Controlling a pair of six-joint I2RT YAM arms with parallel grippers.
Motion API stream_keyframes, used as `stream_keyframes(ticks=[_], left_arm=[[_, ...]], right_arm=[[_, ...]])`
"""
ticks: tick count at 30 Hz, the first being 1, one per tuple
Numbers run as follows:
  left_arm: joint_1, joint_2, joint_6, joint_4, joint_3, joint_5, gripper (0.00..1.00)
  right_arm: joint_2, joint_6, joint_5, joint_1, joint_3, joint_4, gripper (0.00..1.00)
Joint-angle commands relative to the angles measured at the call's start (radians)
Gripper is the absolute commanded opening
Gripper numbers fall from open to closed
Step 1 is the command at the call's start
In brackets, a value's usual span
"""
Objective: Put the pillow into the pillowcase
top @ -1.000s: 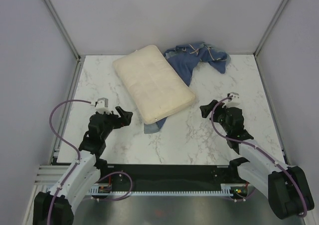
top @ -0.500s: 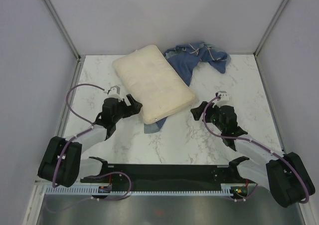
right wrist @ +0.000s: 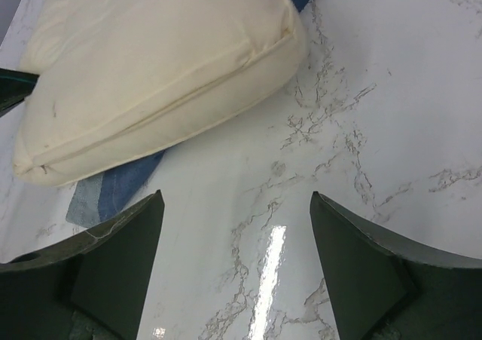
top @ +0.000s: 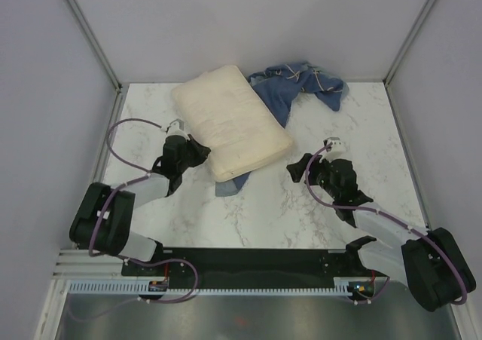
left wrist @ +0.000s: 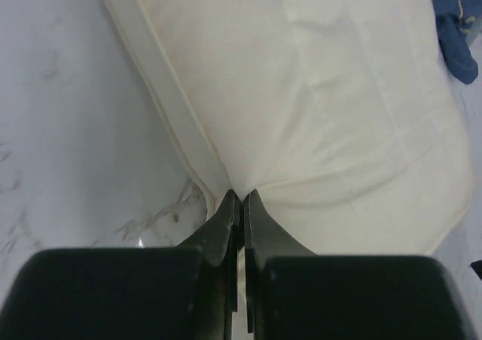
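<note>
While left gripper (left wrist: 241, 198) nips edge of plump cream fabric pillow (top: 226, 117), right gripper (top: 296, 166) agape, empty: thin pinch may slip under pull.

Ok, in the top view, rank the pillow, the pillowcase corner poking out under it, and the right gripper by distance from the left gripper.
1. pillow, pinched by the left gripper itself.
2. pillowcase corner, just to its right.
3. right gripper, far right, open.

pillow (top: 230, 121) lies on pillowcase (top: 300, 87) | left claw (top: 199, 154) touching pillow edge
</note>
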Motion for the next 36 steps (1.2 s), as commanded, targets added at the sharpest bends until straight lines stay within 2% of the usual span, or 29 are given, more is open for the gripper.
stream_keyframes(ticks=[1, 2, 4, 5, 7, 9, 11, 13, 15, 16, 17, 18, 20, 23, 28, 31, 34, 36], left_arm=[[0.006, -0.268, -0.105, -0.021, -0.157, -0.277, 0.02], [0.006, -0.432, -0.125, -0.068, -0.196, -0.431, 0.02], [0.006, -0.635, -0.193, -0.237, -0.29, -0.604, 0.02], [0.006, -0.821, -0.205, -0.277, -0.317, -0.732, 0.02], [0.007, -0.97, -0.196, -0.308, -0.4, -0.808, 0.02], [0.006, -1.091, -0.146, -0.282, -0.445, -0.819, 0.02], [0.006, -1.09, -0.132, -0.259, -0.449, -0.783, 0.03], [0.006, -1.024, -0.109, -0.269, -0.425, -0.752, 0.08], [0.006, -0.977, -0.083, -0.292, -0.381, -0.692, 0.18], [0.006, -0.945, -0.067, -0.323, -0.362, -0.666, 0.26], [0.006, -0.932, -0.053, -0.341, -0.347, -0.622, 0.49], [0.006, -0.924, -0.055, -0.375, -0.313, -0.605, 0.67], [0.006, -0.918, -0.088, -0.467, -0.282, -0.565, 0.88], [0.006, -0.923, -0.092, -0.469, -0.265, -0.487, 0.91], [0.006, -0.938, -0.049, -0.472, -0.287, -0.471, 0.91], [0.007, -0.943, -0.02, -0.45, -0.32, -0.47, 0.91], [0.007, -0.944, 0.017, -0.447, -0.319, -0.431, 0.91], [0.006, -0.928, 0.034, -0.409, -0.324, -0.414, 0.91]], right_arm=[[0.02, -0.007, -0.027, 0.012, 0.042, 0.048, 0.87], [0.027, -0.003, -0.035, 0.013, 0.047, 0.052, 0.86], [0.046, 0.0, -0.042, 0.019, 0.049, 0.06, 0.86], [0.053, 0.0, -0.042, 0.023, 0.052, 0.063, 0.86], [0.061, 0.0, -0.039, 0.029, 0.055, 0.066, 0.86], [0.078, -0.003, -0.041, 0.038, 0.061, 0.071, 0.86], [0.104, -0.01, -0.044, 0.047, 0.073, 0.071, 0.86], [0.124, -0.022, -0.041, 0.064, 0.081, 0.066, 0.87], [0.15, -0.036, -0.041, 0.072, 0.099, 0.053, 0.87], [0.158, -0.043, -0.035, 0.075, 0.107, 0.048, 0.88], [0.173, -0.046, -0.007, 0.078, 0.133, 0.037, 0.89], [0.185, -0.048, 0.019, 0.078, 0.156, -0.005, 0.9], [0.243, -0.023, 0.068, 0.078, 0.256, -0.065, 0.92], [0.344, 0.032, 0.118, 0.078, 0.417, -0.196, 0.93], [0.538, 0.092, 0.149, 0.079, 0.66, -0.277, 0.92], [0.713, 0.133, 0.162, 0.079, 0.902, -0.36, 0.92], [0.918, 0.197, 0.156, 0.082, 1.039, -0.369, 0.93], [0.993, 0.236, 0.137, 0.09, 1.102, -0.357, 0.93]])
